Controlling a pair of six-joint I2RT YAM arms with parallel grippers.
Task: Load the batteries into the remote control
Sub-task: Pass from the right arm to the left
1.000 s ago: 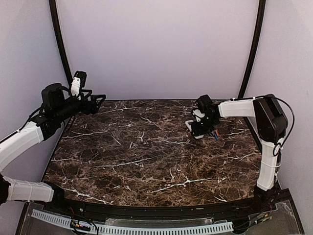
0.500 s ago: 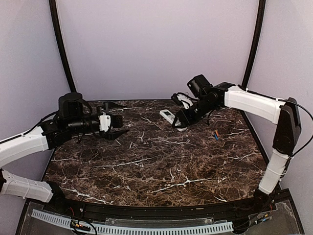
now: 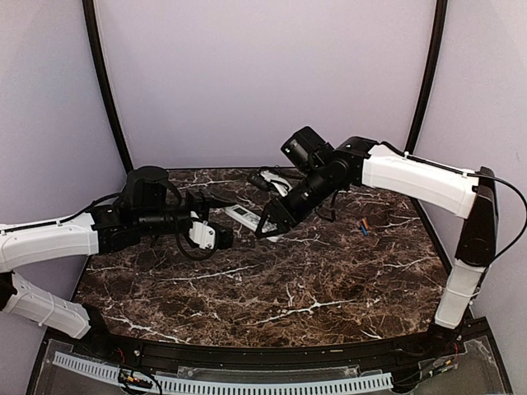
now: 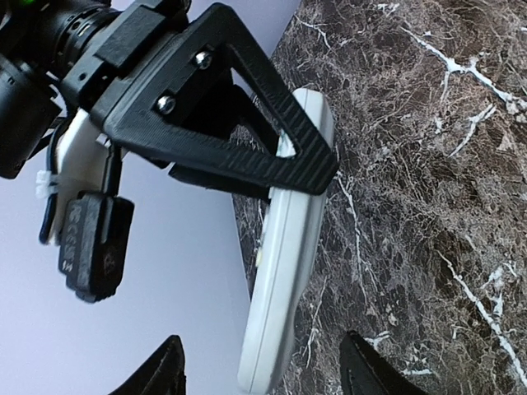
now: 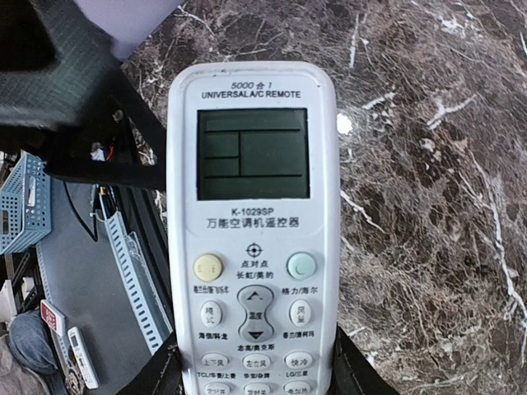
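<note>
Left gripper (image 4: 265,369), jaws apart, now brackets one end of the remote control (image 3: 244,217) without touching it. The right gripper (image 3: 270,224) clamps the remote above the table (image 3: 247,304). A second ago the arms stood well apart, so a hand-over seems near. The batteries (image 3: 362,227) lie far right, untouched.

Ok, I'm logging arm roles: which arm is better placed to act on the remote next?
Left, probably: the left fingers stand open either side of the remote, which the right fingers grip. A handover frees the right for the batteries.
</note>
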